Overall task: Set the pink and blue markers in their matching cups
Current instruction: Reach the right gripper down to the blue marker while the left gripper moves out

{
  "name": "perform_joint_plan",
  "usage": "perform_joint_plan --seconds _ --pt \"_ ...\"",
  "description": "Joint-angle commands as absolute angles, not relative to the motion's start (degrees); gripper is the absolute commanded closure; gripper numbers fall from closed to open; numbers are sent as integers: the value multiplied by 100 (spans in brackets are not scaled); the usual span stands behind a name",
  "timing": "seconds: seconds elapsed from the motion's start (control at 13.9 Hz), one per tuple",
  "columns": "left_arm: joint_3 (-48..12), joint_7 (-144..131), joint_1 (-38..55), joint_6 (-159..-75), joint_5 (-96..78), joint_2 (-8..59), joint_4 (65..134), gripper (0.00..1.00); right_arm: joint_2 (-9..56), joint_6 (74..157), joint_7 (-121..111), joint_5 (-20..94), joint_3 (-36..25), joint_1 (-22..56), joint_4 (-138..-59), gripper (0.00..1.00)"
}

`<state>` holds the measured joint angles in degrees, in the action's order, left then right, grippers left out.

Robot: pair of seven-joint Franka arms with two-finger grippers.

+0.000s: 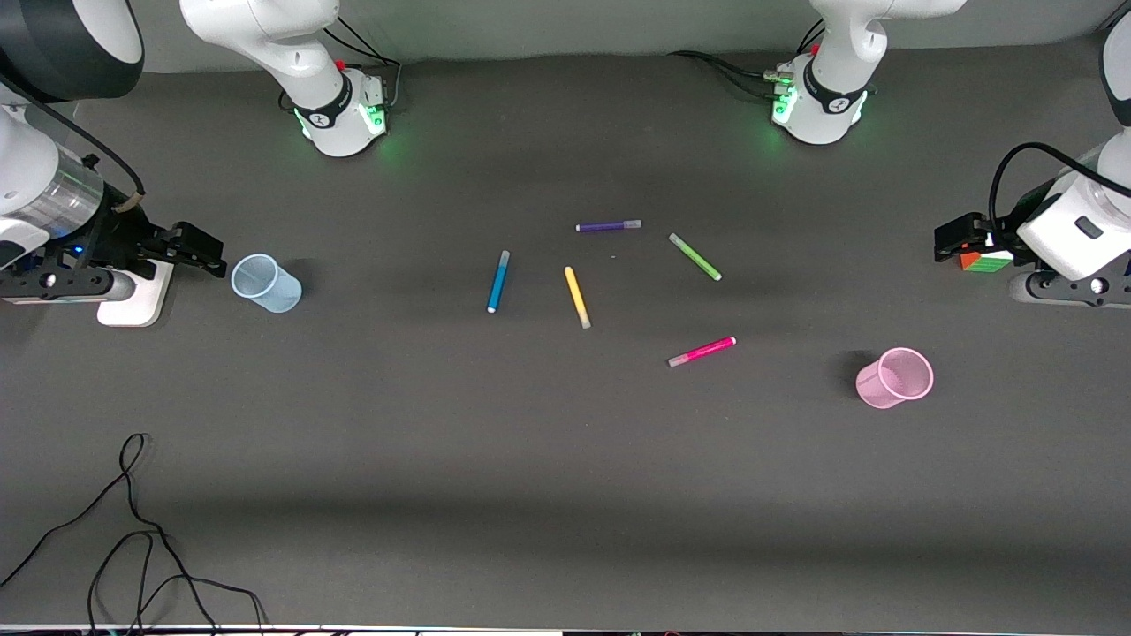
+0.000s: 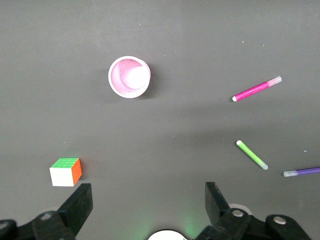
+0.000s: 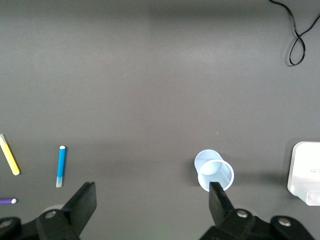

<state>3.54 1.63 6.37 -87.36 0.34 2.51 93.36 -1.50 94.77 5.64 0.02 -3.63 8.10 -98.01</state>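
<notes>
The blue marker [image 1: 498, 281] and the pink marker [image 1: 702, 352] lie flat mid-table; the pink one is nearer the front camera. The pale blue cup [image 1: 266, 283] stands toward the right arm's end. The pink mesh cup [image 1: 894, 377] stands toward the left arm's end. My right gripper [image 1: 208, 252] is open and empty, up beside the blue cup [image 3: 214, 171]; its wrist view shows the blue marker [image 3: 61, 166]. My left gripper [image 1: 950, 240] is open and empty over a colour cube. Its wrist view shows the pink cup [image 2: 129, 77] and pink marker [image 2: 257, 89].
Purple [image 1: 608, 226], green [image 1: 694, 257] and yellow [image 1: 577, 297] markers lie among the two task markers. A colour cube [image 1: 986, 261] sits under the left gripper. A white block [image 1: 134, 296] lies under the right arm. A black cable [image 1: 132, 530] curls near the front edge.
</notes>
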Motion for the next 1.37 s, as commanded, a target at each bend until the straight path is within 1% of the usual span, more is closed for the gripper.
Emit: perform_joint_plan --seconds 0.0,0.29,0.43,0.65,0.79,0.93,1.15,1.29 --pt "448 220 747 -8754 141 123 9449 0 -211 9413 483 88 -360 782 -9817 0" --pt "448 220 756 -8763 141 123 9448 0 52 9404 815 149 -264 809 -9835 0" --pt "448 220 730 -8789 141 123 9448 0 341 9378 1036 465 -10 809 -9835 0" --pt "448 220 738 -8780 132 123 9448 0 755 9326 1703 571 464 809 -9844 0" --pt "431 220 686 -8798 132 123 9448 0 1132 9316 2099 580 763 809 -9844 0" --pt "221 220 554 -8798 123 114 9448 0 1597 9430 2327 676 1115 835 -9835 0" --pt "123 150 571 -8789 62 97 9457 0 2292 9851 3363 729 1493 1080 -9835 0" --pt "18 19 737 -8780 -60 88 9457 0 2819 10194 3672 729 1634 1186 -9844 0"
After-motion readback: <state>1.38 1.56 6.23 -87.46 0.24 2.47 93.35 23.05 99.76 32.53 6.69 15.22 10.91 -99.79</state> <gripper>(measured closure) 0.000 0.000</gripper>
